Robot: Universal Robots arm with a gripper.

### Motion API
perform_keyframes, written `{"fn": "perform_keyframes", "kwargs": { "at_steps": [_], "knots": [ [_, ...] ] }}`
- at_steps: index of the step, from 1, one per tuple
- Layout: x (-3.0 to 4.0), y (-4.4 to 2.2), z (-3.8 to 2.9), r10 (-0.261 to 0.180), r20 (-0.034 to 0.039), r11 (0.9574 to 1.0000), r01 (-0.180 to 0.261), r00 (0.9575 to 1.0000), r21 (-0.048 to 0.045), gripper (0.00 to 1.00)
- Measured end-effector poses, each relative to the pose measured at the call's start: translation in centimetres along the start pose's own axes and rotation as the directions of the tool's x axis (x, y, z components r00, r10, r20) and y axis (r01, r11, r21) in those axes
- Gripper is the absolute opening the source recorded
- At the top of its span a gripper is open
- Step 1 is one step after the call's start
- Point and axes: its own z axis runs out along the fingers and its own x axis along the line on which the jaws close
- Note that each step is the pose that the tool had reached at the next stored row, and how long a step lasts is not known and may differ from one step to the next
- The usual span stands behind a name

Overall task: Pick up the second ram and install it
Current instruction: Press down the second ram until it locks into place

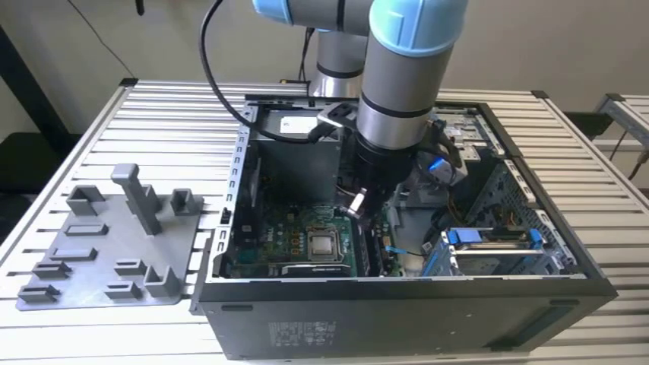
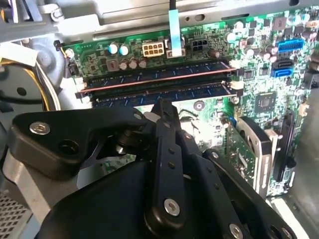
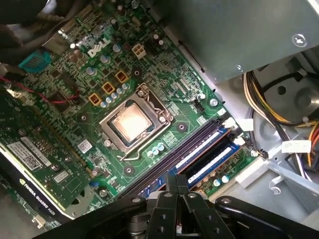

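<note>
Slatted metal table (image 1: 568, 160) carries your open case (image 1: 406, 319), with the grey tray (image 1: 112, 251) at the exterior view's left. Your gripper (image 2: 164, 112) hangs just above the slots, jaws closed and holding nothing. The second ram (image 2: 159, 92) sits in its slot beside the first. Risk: I judge that pressing off-centre could leave 1 end unlatched.

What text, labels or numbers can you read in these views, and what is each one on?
No text can be quoted with confidence. Print stands here:
motherboard: a white logo and tiny white component markings, too small to read.
graphics card: pale lettering and white stickers, too small to read.
cable tag: blurred.
case label: too small to read.
</note>
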Motion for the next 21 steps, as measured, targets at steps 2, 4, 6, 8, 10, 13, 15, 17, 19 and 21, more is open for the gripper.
{"fn": "perform_keyframes", "kwargs": {
  "at_steps": [2, 4, 6, 8, 10, 13, 15, 17, 19, 21],
  "knots": [
    [0.03, 0.03, 0.02, -0.017, 0.0007, 0.9999, 0.017, 0.9999, 0.0004, 0.11],
    [0.05, 0.06, 0.04, -0.034, 0.0011, 0.9994, 0.034, 0.9994, 0.0004, 0.11],
    [0.08, 0.09, 0.08, -0.048, 0.0011, 0.9988, 0.048, 0.9988, 0.0002, 0.11],
    [0.11, 0.13, 0.13, -0.061, 0.0012, 0.9982, 0.061, 0.9982, 0.0000, 0.11],
    [0.14, 0.17, 0.20, -0.074, 0.0013, 0.9972, 0.074, 0.9972, -0.0002, 0.11],
    [0.16, 0.19, 0.26, -0.099, 0.0013, 0.9951, 0.099, 0.9951, -0.0006, 0.11],
    [0.17, 0.20, 0.30, -0.122, 0.0019, 0.9925, 0.122, 0.9925, -0.0008, 0.11],
    [0.18, 0.21, 0.35, -0.147, 0.0026, 0.9891, 0.147, 0.9891, -0.0006, 0.11],
    [0.18, 0.21, 0.39, -0.175, 0.0031, 0.9845, 0.175, 0.9845, -0.0005, 0.11],
    [0.19, 0.22, 0.44, -0.204, 0.0038, 0.9789, 0.204, 0.9789, -0.0005, 0.11]
  ]
}}
